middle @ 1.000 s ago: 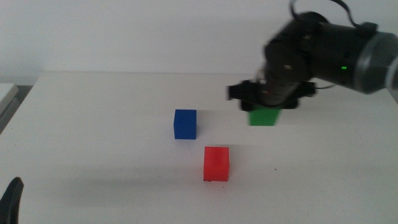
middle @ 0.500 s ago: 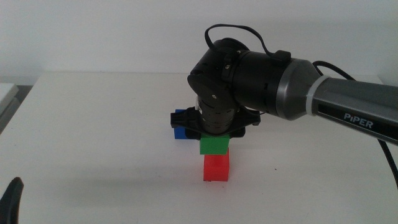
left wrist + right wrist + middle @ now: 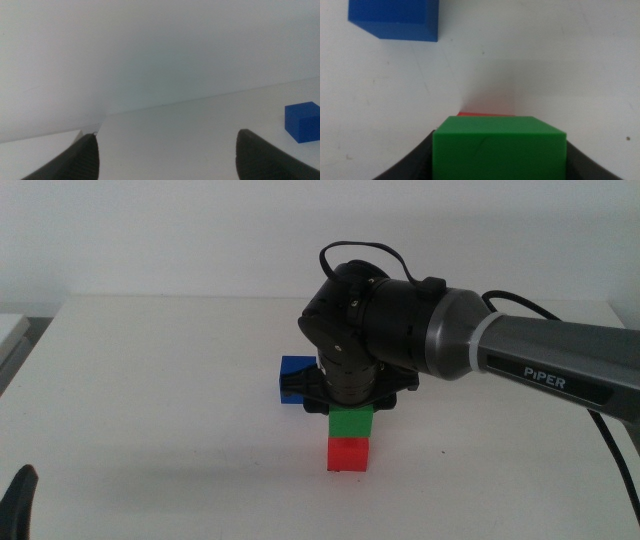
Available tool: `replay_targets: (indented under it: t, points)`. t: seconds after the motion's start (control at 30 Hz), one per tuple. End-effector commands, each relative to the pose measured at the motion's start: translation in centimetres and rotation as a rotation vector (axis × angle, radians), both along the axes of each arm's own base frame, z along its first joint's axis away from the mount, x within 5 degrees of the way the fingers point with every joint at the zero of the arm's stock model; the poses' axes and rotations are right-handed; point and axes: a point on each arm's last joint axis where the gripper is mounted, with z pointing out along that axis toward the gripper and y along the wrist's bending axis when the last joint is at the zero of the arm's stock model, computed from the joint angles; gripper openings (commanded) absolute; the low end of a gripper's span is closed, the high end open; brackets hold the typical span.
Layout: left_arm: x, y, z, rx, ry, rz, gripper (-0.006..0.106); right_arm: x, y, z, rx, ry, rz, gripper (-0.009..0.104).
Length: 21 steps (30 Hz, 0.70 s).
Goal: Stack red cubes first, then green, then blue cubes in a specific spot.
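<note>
Right fingers (image 3: 575,160): I see them clamped on the green cube (image 3: 351,423).
Green cube: held just above the red cube (image 3: 348,454).
Blue cube (image 3: 292,370): on table, just behind the red cube.
Left gripper (image 3: 165,150): spread apart, waiting near the bottom-left edge.

A wide, plain white tabletop (image 3: 150,400) with a matte surface is being seen stretching across the scene, with a few tiny dark specks scattered on it. A bare, pale off-white wall (image 3: 200,230) is being shown rising behind its far edge. Soft, even light is being cast everywhere, and faint shadows are being thrown on the tabletop.
</note>
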Motion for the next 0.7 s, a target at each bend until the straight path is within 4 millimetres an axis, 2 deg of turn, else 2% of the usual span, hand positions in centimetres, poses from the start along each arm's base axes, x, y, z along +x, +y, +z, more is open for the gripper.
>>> replay_targets:
  t: [0.0, 0.47, 0.53, 0.57, 0.67]
  points:
    - [0.0, 0.0, 0.1, -0.003, -0.015, 0.001, 0.094, 0.5, -0.4, 0.4, -0.005, -0.02, -0.01, 0.004]
    - [0.0, 0.0, 0.1, -0.003, -0.015, 0.001, 0.094, 0.8, -0.1, -1.2, -0.012, 0.008, -0.012, 0.004]
    - [0.0, 0.0, 0.1, -0.003, -0.015, 0.001, 0.094, 0.8, -0.1, -1.2, -0.012, 0.008, -0.012, 0.023]
    - [0.0, 0.0, 0.1, -0.003, -0.015, 0.001, 0.094, 0.8, -0.1, -1.2, -0.012, 0.008, -0.012, 0.057]
    - [0.0, 0.0, 0.1, -0.003, -0.015, 0.001, 0.094, 0.8, -0.1, -1.2, -0.019, 0.0, -0.007, 0.079]
